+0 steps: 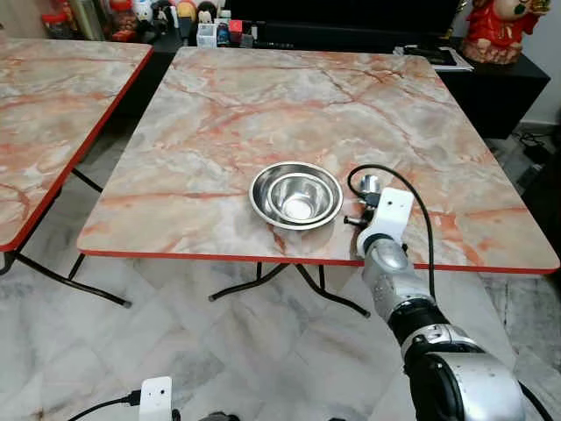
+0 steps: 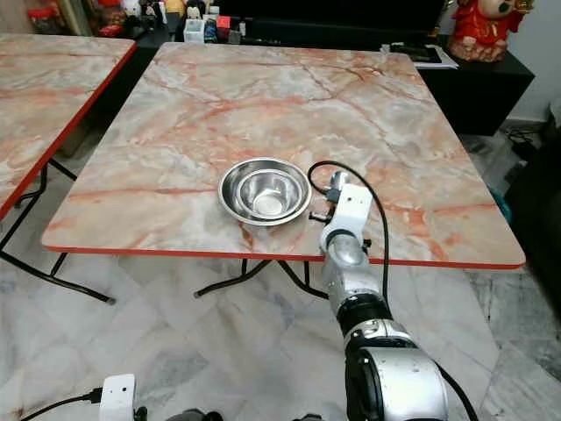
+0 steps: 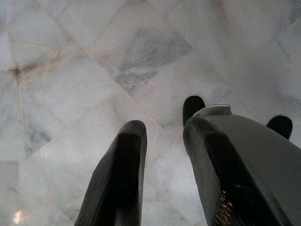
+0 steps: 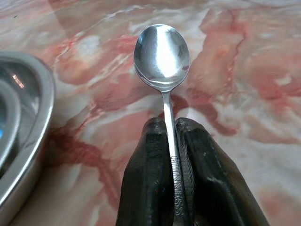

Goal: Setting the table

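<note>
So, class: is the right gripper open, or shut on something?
Shut. In the right wrist view the right gripper has both black fingers pressed against the handle of a spoon, held over the marble table.

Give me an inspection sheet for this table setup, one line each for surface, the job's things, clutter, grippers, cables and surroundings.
Surface: marble-pattern table with a red edge, mostly bare.
Job's things: steel bowl nested in a wider steel dish near the front edge; spoon held to the bowl's right, over the table.
Clutter: nothing seen on this table.
Grippers: right gripper shut on the spoon's handle; left gripper hangs over the floor, fingers apart, holding nothing.
Cables: black cable loops from the right wrist over the table.
Surroundings: second table to the left; dark cabinet behind with a red figurine; marble floor.
</note>
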Available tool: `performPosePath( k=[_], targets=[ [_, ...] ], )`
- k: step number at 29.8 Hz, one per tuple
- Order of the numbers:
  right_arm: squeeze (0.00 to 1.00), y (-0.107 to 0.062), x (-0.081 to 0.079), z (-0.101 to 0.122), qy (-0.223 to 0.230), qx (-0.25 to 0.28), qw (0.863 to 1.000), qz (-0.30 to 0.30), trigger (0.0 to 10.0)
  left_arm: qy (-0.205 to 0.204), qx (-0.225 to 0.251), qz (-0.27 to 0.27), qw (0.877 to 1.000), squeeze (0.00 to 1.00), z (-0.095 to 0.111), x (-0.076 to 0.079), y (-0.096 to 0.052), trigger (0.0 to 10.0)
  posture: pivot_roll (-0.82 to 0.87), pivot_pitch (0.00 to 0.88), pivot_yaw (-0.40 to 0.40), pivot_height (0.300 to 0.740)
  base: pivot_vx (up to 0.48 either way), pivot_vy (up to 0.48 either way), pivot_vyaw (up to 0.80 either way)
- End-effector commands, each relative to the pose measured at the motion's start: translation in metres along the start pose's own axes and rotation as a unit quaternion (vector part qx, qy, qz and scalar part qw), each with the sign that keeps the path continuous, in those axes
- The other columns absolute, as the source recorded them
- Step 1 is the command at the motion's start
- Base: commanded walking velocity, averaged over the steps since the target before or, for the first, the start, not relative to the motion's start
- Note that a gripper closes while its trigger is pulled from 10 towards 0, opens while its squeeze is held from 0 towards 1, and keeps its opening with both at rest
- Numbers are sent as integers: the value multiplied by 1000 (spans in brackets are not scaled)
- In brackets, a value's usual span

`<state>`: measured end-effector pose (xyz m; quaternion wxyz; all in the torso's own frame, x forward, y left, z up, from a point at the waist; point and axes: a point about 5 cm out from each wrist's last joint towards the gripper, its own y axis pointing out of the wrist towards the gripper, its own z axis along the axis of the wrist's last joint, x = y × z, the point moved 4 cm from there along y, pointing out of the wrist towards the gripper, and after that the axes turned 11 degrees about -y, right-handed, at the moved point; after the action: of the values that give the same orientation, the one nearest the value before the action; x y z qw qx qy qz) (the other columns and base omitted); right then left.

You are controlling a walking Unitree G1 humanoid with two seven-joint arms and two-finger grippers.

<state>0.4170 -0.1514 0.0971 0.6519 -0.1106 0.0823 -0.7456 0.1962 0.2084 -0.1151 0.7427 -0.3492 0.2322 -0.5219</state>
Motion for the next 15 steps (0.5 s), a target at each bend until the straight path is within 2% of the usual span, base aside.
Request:
performPosePath(
  k=[1, 15],
  targets=[
    [0, 1, -2, 4, -6, 5, 1000, 6, 10000, -2, -18, 6, 1000, 0, -12, -3, -3, 10000, 77, 107, -69, 715, 0, 0, 0],
    [0, 3, -9, 13, -36, 18, 998, 43, 10000, -7, -17, 10, 1000, 0, -14, -3, -3, 10000, 88, 119, -81, 715, 0, 0, 0]
  ],
)
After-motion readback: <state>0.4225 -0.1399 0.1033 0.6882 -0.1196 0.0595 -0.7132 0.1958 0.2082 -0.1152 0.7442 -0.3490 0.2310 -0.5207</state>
